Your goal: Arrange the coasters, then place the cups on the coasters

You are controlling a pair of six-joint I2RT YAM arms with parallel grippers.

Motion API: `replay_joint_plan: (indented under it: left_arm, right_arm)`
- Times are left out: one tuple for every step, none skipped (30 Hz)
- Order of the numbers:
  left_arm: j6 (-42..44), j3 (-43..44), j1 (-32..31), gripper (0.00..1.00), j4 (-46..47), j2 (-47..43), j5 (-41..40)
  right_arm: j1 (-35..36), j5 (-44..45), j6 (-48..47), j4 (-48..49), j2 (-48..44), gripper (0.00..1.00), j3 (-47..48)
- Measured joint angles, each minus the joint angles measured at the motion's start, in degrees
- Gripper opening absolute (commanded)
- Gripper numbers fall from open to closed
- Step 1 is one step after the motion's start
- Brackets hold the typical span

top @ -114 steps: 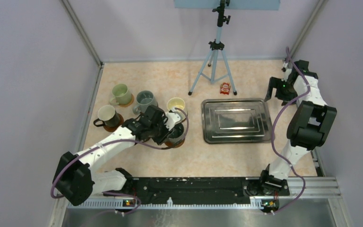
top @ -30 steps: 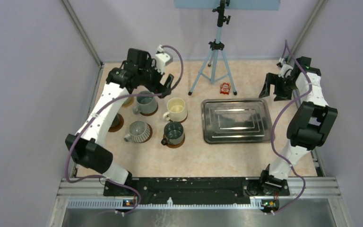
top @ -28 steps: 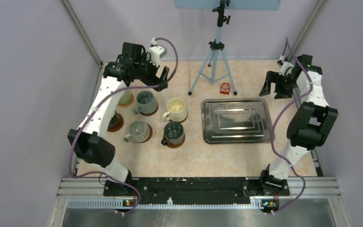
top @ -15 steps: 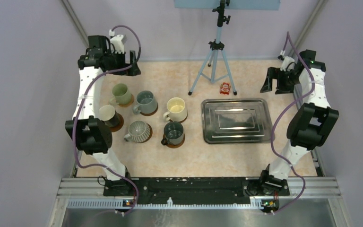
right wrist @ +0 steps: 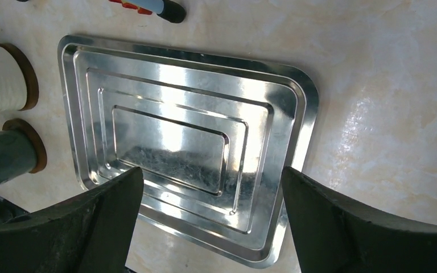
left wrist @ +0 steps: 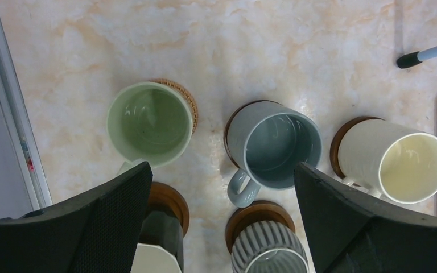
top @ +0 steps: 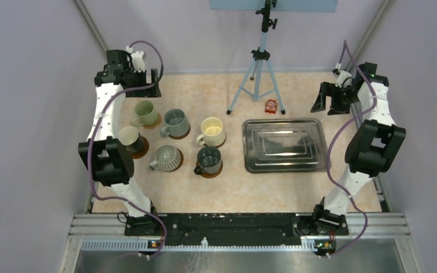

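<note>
While each of the six handled ceramic mugs stands upright on its own flat round reddish-brown coaster, the set forms two rows on the left half of the pale marbled counter. The far row runs pale green mug, grey-blue mug, large cream mug; the near row runs dark mug with a white inside, ribbed grey mug, dark teal-grey mug.

The left tool hangs high over the far left corner, jaws spread wide and gripping nothing (its camera looks straight down into the green and grey-blue mugs).

Right of the mugs lies a rectangular stepped steel tray. The right tool is raised near the far right edge, jaws wide apart and empty.

A light-blue tripod stands at the back.
</note>
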Motion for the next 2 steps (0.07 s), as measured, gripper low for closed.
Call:
replay_joint_plan:
  left_arm:
    - [-0.04,-0.22,0.0,0.99,-0.04,0.0,-0.22]
    - [-0.13,-0.26,0.0,0.99,0.0,0.0,-0.42]
  right_arm:
    - [0.0,-0.02,0.04,0.02,0.33,0.89,0.0]
    - [0.0,-0.04,0.09,0.02,0.59,0.89,0.0]
